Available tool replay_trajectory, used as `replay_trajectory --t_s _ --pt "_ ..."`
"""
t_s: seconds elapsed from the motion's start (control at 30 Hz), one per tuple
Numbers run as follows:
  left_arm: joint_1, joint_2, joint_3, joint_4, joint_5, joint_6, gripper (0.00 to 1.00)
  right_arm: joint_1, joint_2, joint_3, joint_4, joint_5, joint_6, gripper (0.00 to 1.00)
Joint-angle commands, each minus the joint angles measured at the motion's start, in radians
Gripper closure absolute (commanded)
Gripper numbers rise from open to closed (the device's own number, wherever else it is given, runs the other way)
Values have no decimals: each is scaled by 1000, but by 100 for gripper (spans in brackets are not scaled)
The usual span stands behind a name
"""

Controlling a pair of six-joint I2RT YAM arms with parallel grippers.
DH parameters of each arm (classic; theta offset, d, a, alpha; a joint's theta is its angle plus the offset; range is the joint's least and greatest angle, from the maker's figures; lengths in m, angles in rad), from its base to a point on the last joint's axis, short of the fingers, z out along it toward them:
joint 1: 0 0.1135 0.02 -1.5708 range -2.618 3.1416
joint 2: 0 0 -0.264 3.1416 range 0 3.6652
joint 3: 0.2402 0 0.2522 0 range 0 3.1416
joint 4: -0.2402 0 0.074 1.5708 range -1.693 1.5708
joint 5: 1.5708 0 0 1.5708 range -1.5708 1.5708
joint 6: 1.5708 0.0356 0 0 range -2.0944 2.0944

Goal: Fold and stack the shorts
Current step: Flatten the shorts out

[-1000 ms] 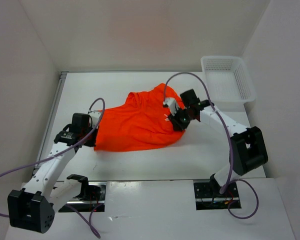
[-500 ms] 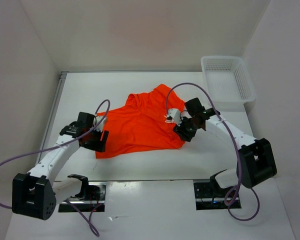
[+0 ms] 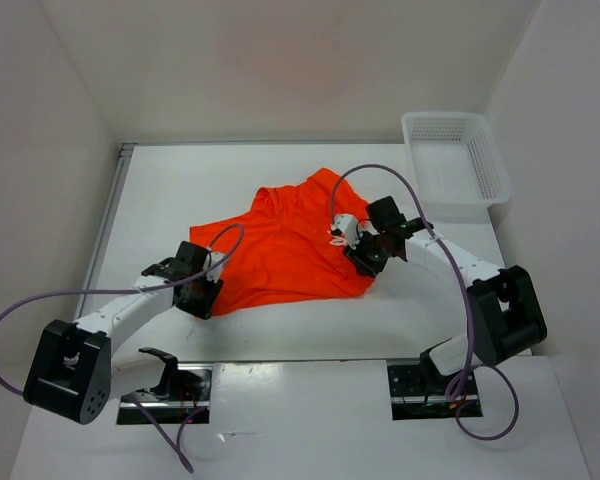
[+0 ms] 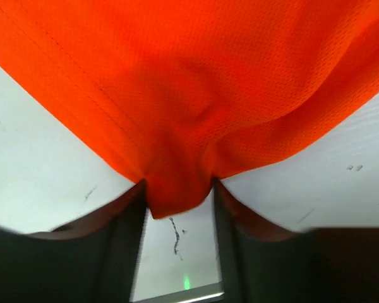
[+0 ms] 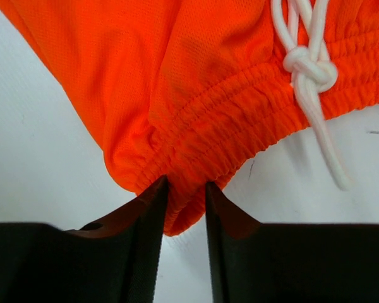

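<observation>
The left tool (image 3: 198, 287) is clenched on the shorts (image 3: 280, 250). In its wrist view both dark fingers (image 4: 123, 243) press in on a small pinch of hem, and a tongue of orange mesh pokes down between them. From that pinch the fabric fans out upward and to both sides, with a stitched seam running along the left edge. Pale worktop (image 4: 38, 170) shows on either side of it.

The right tool (image 3: 360, 250) is likewise clenched on the shorts, at their right side. Its wrist view shows the gathered elastic waistband (image 5: 240, 120) bunched and gripped between the two fingers (image 5: 145, 240). A white drawstring (image 5: 309, 69), tied in a knot, hangs just right of the grip, and one loose end trails down over the worktop.

From above, the shorts lie near the middle of the worktop (image 3: 180, 190), stretched between the two tools. The left tool holds the near-left corner and the right tool holds the right edge. The cloth is rumpled rather than flat, with a peak pointing toward the back wall and a crease near its far-left part. Whether the held edges are lifted off the surface I cannot tell.

A white mesh basket (image 3: 497, 170) sits at the far right corner, well apart from the shorts. Purple cables (image 3: 40, 300) loop from both arms.
</observation>
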Motion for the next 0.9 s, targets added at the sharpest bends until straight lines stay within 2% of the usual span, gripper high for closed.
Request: replay_trajectory --t_s 0.0,0.03,0.07,0.13,0.17,0.2,0.27,0.33,0.4,0.43,0.5,0.53,0.67,0.8,0.87 --pt "-8 20 -59 36 -6 -2 52 -5 13 -26 60 21 9 67" --pt "-8 20 -59 36 -6 -2 60 -5 13 -38 51 33 -32 68" --pt "-8 20 -71 36 -6 -2 79 -5 13 -52 51 42 -49 68" --pt "-8 6 -83 45 -6 -2 91 -5 13 -52 19 51 -69 68" --pt "-8 -3 -84 45 -6 -2 94 -5 13 -52 4 30 -70 63" --pt "-8 -14 -84 45 -6 -2 98 -5 13 -52 -15 -13 -70 51" --pt "-8 -23 -67 33 -18 -2 100 -5 13 -32 -70 -47 -95 43" --pt "-8 -32 -32 8 -28 -2 100 11 13 -52 -70 -24 -112 46" --pt "-8 -32 34 -35 -19 -2 100 20 22 -72 -55 -14 -125 60" --pt "-8 -43 59 -52 7 -2 100 29 22 -84 -55 -14 -141 75" --pt "-8 -52 111 -128 47 -2 100 46 22 -84 -96 -24 -200 96" --pt "-8 -52 170 -168 70 -2 100 57 22 -84 -126 -34 -236 100" --pt "-8 -97 255 -464 143 -2 100 57 -2 -61 -285 40 -402 100" --pt "-20 -150 235 -518 143 -2 100 57 5 -23 -400 84 -565 100" --pt "-20 -115 235 -518 164 -2 100 89 27 -12 -400 103 -565 98"
